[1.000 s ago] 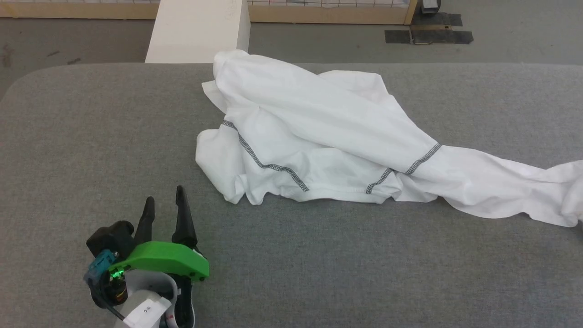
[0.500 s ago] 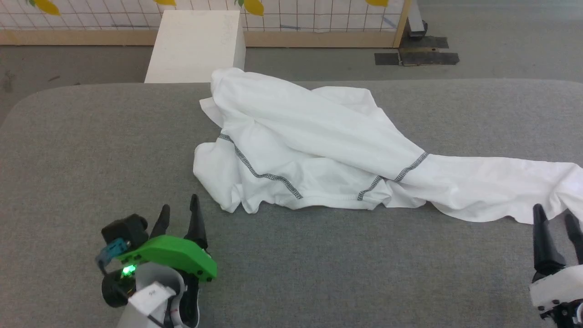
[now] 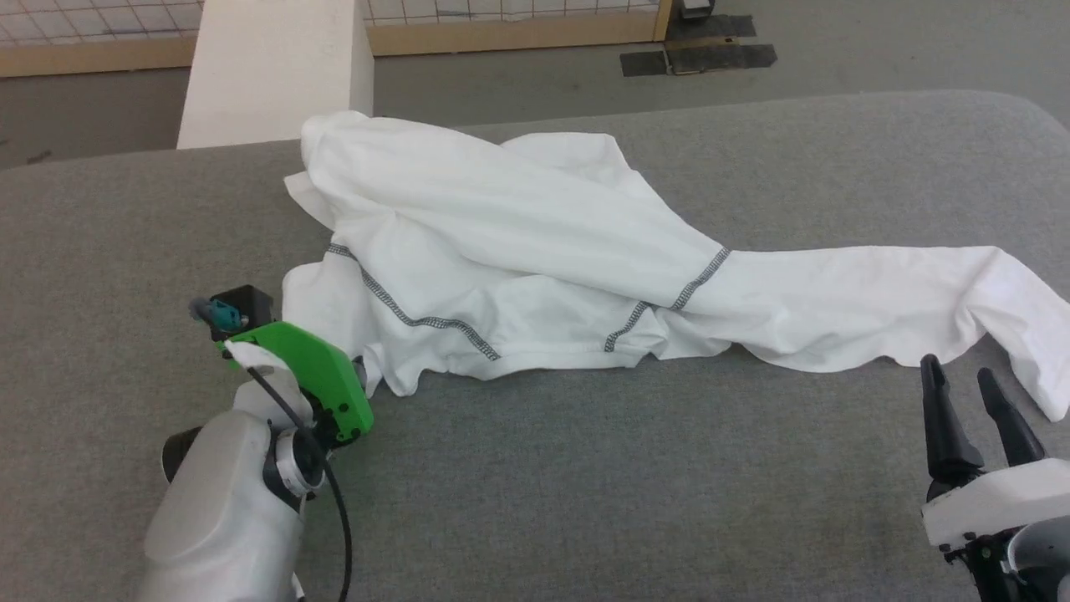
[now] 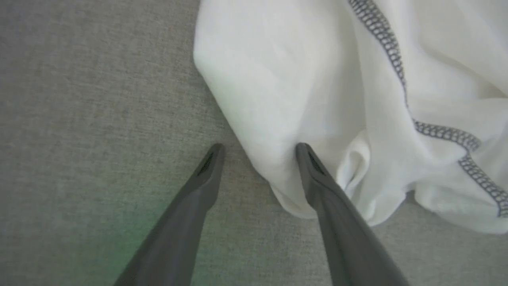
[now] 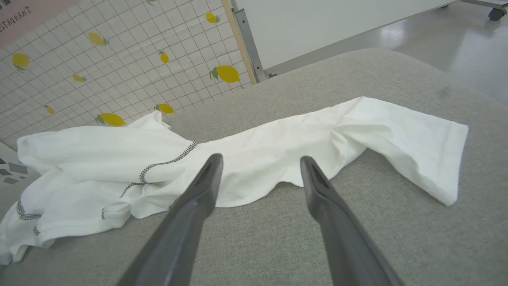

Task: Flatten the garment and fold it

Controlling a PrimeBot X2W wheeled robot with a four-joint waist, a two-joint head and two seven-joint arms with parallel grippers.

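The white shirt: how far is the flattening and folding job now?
Nothing is done yet: the shirt lies crumpled on the grey table, one sleeve stretched out. In hand: the open left gripper straddles its near edge; the open right gripper hovers short of the sleeve. Left: grasping, flattening, every fold.

1. Head view, lower left: the green housing [image 3: 322, 380] hides the jaws of the left gripper [image 4: 260, 153].
2. The right edge cuts off the sleeve end of the garment [image 3: 518, 242].
3. The top edge crops the white box [image 3: 267, 75].
4. Left wrist view: the garment runs past the top and right edges.
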